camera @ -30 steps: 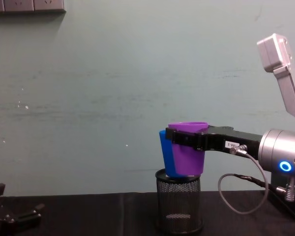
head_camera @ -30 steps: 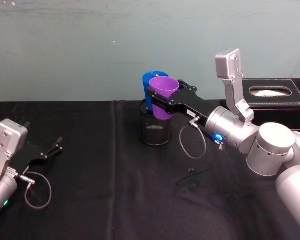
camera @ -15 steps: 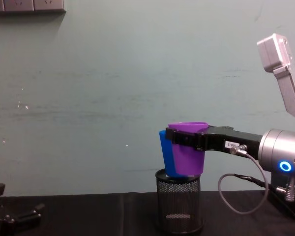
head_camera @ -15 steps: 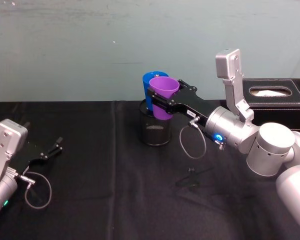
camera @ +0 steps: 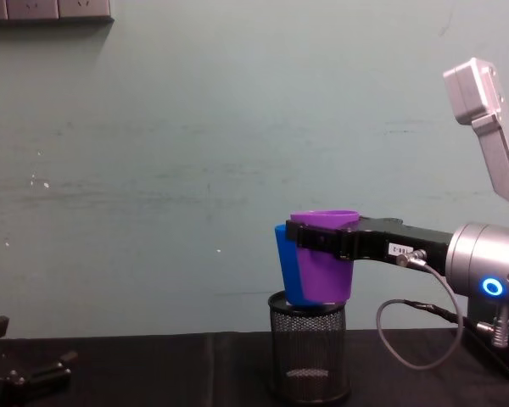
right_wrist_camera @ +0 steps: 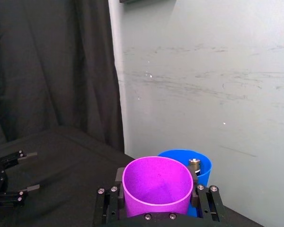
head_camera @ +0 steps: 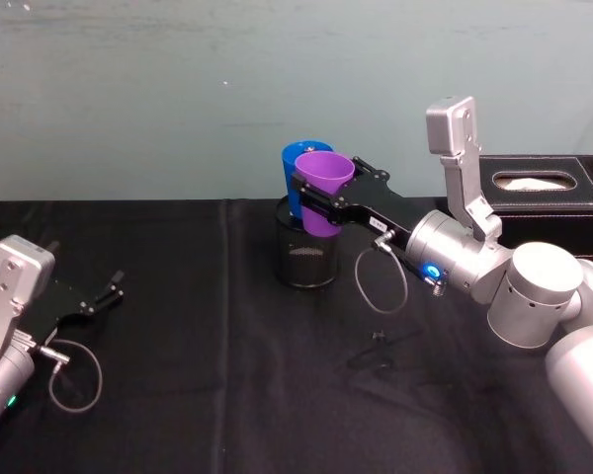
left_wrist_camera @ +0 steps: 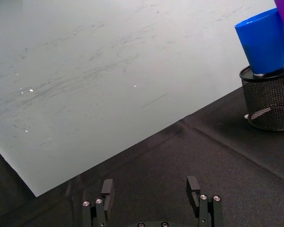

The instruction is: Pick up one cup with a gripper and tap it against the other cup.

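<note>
Mid-frame in the head view, the right end effector [head_camera: 326, 195] is clamped on the purple cup [camera: 324, 275], held upright over the black mesh holder [head_camera: 306, 262]. It looks pressed against the blue cup [left_wrist_camera: 261, 42] (seated on that holder). At lower left, the left end effector [left_wrist_camera: 151, 187] rests near the surface [head_camera: 178, 395], fingers apart.

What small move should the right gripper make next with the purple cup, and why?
Probably draw the purple cup back: the right gripper holds it against the blue cup on the mesh holder, seemingly touching, so the tap looks made. Left gripper lies parked, open.
</note>
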Available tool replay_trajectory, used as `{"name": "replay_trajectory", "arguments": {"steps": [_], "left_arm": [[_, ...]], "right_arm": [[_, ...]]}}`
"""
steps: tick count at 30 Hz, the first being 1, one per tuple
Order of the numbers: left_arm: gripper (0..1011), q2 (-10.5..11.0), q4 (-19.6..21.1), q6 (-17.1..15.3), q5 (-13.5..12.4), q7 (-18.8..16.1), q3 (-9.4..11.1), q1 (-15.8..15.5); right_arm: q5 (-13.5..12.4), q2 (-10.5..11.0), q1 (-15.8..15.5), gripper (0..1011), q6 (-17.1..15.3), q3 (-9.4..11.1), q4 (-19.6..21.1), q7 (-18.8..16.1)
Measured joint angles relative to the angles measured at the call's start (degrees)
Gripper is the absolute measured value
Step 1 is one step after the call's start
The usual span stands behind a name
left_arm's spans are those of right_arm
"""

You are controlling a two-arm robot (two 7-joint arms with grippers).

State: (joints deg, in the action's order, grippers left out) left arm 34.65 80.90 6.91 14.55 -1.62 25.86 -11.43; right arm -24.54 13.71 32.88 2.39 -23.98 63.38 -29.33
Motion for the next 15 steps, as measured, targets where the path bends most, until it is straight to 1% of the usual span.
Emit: {"name": "replay_trajectory", "arguments": {"steps": [15], "left_arm": [[1000, 0.0, 0.0, 0.0, 0.0, 0.0, 0.0, 0.0]], "right_arm": [[0.0, 0.0, 0.0, 746, 0.0, 0.0, 0.0, 0.0]]}}
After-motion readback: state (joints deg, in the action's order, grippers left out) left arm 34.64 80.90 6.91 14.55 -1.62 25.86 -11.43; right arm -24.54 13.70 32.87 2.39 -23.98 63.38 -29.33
